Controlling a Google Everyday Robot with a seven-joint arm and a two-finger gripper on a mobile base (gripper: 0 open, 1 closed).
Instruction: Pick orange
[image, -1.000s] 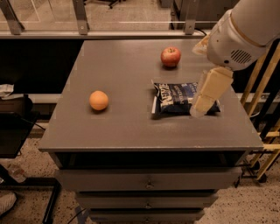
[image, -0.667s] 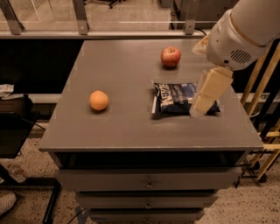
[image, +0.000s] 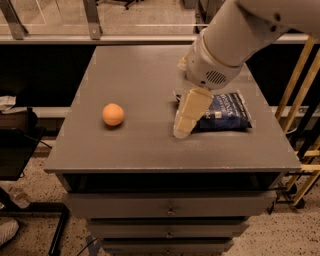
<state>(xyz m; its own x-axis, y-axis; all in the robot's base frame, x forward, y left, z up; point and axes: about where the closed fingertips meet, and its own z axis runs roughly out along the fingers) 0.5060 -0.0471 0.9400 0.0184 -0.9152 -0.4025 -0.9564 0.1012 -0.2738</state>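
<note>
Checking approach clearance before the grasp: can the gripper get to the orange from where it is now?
Probably yes. The gripper hangs low over the middle of the table, and only bare tabletop lies between it and the orange. The chip bag lies on its other side, out of the way.

Cream pincer (image: 183, 130) over grey table (image: 140, 75) — pale-orange orange (image: 113, 114)

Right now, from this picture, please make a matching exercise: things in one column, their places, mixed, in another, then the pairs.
Things
1. small round orange fruit
2. flat dark blue snack bag
3. cream-coloured robot gripper

Places
A. above the grey tabletop, at the bag's left edge
B. alone on the tabletop's left part
C. lying on the tabletop's right part

Pairs: 1-B; 2-C; 3-A
</note>
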